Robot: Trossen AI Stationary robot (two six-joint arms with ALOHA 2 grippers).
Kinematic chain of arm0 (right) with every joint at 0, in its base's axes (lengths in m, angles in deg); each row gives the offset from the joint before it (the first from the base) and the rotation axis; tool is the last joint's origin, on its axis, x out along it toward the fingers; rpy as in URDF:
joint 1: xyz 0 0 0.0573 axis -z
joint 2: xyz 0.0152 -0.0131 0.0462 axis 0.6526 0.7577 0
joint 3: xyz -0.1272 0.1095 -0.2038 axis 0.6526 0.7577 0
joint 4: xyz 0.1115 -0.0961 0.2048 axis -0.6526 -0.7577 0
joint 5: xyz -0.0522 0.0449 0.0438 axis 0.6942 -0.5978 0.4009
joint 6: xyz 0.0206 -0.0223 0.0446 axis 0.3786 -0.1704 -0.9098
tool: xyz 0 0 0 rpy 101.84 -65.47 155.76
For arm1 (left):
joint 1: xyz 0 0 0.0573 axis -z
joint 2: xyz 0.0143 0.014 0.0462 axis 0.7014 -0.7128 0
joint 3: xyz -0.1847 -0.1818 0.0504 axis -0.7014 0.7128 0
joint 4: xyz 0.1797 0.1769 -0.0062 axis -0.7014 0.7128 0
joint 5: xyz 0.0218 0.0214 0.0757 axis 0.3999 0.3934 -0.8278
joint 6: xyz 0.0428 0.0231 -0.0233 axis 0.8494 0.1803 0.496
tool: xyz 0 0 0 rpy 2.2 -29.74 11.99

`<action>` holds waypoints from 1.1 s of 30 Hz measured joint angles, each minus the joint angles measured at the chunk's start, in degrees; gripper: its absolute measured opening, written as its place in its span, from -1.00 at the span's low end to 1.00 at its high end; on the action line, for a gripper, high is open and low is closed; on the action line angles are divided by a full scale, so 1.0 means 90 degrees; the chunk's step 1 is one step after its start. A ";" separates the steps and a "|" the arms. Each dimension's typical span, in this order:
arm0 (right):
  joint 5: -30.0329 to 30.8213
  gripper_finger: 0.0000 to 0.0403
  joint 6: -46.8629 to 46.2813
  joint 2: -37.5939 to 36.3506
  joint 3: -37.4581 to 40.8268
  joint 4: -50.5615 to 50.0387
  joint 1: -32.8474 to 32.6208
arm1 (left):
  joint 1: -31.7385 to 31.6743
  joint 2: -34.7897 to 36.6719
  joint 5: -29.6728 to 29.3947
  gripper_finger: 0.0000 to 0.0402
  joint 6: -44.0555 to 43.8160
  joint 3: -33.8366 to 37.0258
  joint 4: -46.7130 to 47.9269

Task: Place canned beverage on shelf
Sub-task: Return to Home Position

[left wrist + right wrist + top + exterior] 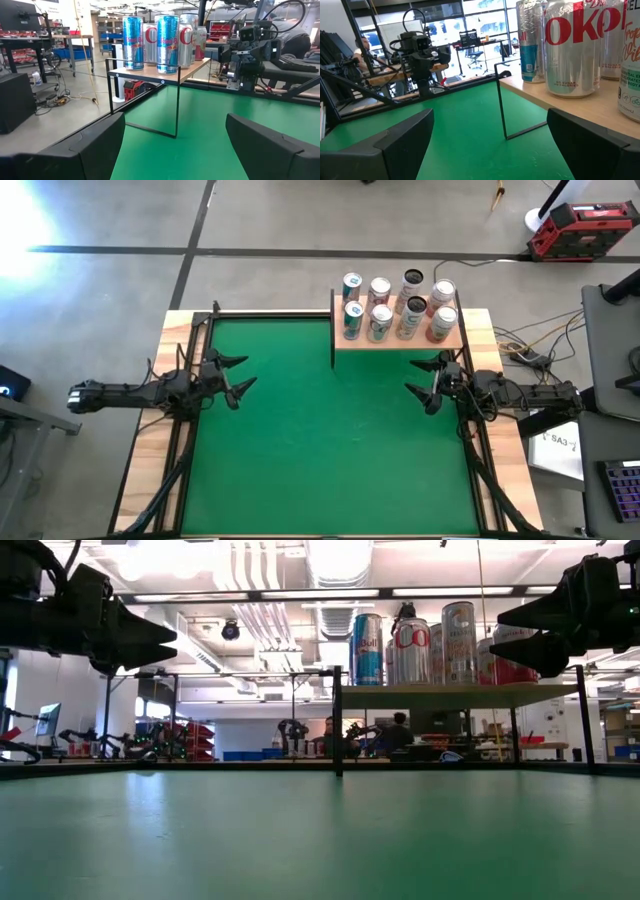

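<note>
The shelf [396,343], a pale-wood board on thin black posts, stands at the far right of the green table. Several canned beverages [380,320] stand upright on it on their bases; they also show in the low view [410,645] and the left wrist view [166,42]. My left gripper [236,376] hovers open and level at the table's left edge, pointing toward the middle. My right gripper [424,384] hovers open at the right edge, just on the near side of the shelf, with silver cans [572,50] close beside it. Neither holds anything.
Bare green felt [320,440] spreads between the two grippers and toward the near edge. Wooden rims [170,350] and black frame bars run along the table's sides. Cables and a red toolbox [582,230] lie on the floor at the far right. People sit in the room beyond [398,730].
</note>
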 joint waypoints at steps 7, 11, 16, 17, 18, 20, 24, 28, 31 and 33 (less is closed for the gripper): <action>-0.0001 0.89 0.0000 0.0000 0.0000 0.0000 -0.0001 | -0.0001 -0.0071 0.0001 0.65 0.0000 0.0000 -0.0002; -0.0001 0.89 0.0000 0.0000 0.0000 0.0000 -0.0001 | -0.0002 -0.0107 0.0002 0.65 0.0000 0.0000 -0.0002; 0.0001 0.89 0.0000 0.0000 0.0000 0.0000 -0.0001 | -0.0002 -0.0150 0.0002 0.65 0.0000 0.0000 -0.0004; 0.0001 0.89 0.0000 0.0000 0.0000 0.0000 -0.0001 | -0.0001 -0.0158 0.0002 0.65 0.0000 0.0000 -0.0001; -0.0001 0.89 0.0000 0.0000 0.0000 0.0000 -0.0001 | 0.0000 -0.0166 0.0002 0.65 0.0000 0.0000 0.0000; -0.0001 0.89 0.0000 0.0000 -0.0001 0.0000 0.0000 | 0.0000 -0.0177 0.0002 0.65 0.0000 0.0000 0.0000; -0.0001 0.89 0.0000 0.0000 0.0000 0.0000 0.0001 | 0.0000 -0.0186 0.0001 0.65 0.0000 0.0000 -0.0001; 0.0001 0.89 0.0000 0.0000 0.0000 0.0000 0.0001 | -0.0002 -0.0186 0.0002 0.65 0.0000 0.0000 -0.0002; 0.0000 0.89 0.0000 0.0000 0.0000 0.0000 0.0001 | -0.0001 -0.0186 0.0002 0.65 0.0000 0.0000 0.0000; -0.0001 0.89 0.0000 0.0000 0.0000 0.0000 0.0001 | 0.0000 -0.0186 0.0002 0.65 0.0000 0.0000 -0.0002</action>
